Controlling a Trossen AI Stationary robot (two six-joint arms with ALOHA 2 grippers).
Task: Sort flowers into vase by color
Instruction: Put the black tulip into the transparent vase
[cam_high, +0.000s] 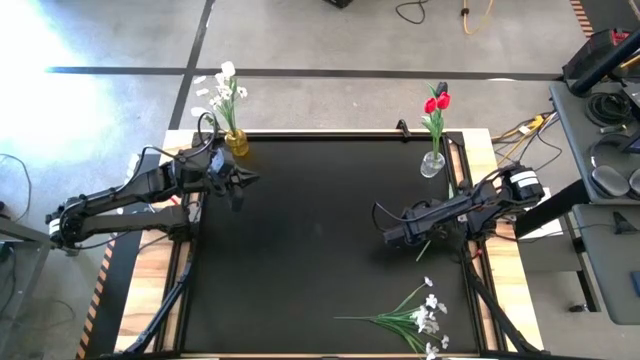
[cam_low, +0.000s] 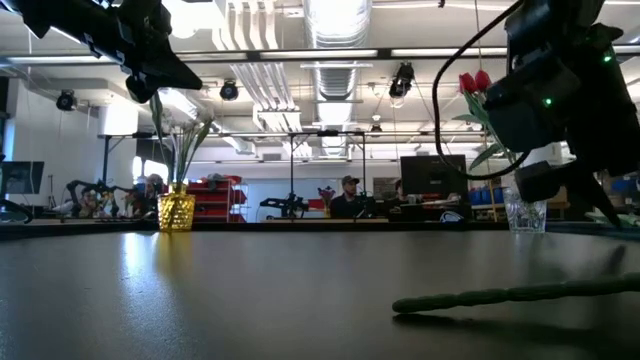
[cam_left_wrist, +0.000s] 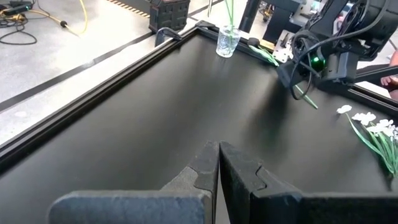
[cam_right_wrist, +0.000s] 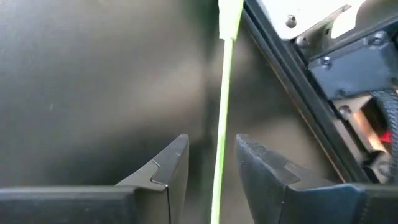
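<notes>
A thin green stem lies flat on the black table, also visible as the stem and the stem; its head shows beyond my right arm. My right gripper is open, one finger on either side of the stem without touching it. My left gripper is shut and empty, hovering beside the yellow vase of white flowers. The clear glass vase at the far right holds red tulips and a dark one. White blossom sprays lie by the near edge.
The raised table rim borders the black mat. Cables and arm mounts crowd the right edge. The middle of the mat lies between both arms. People sit in the room beyond the far edge.
</notes>
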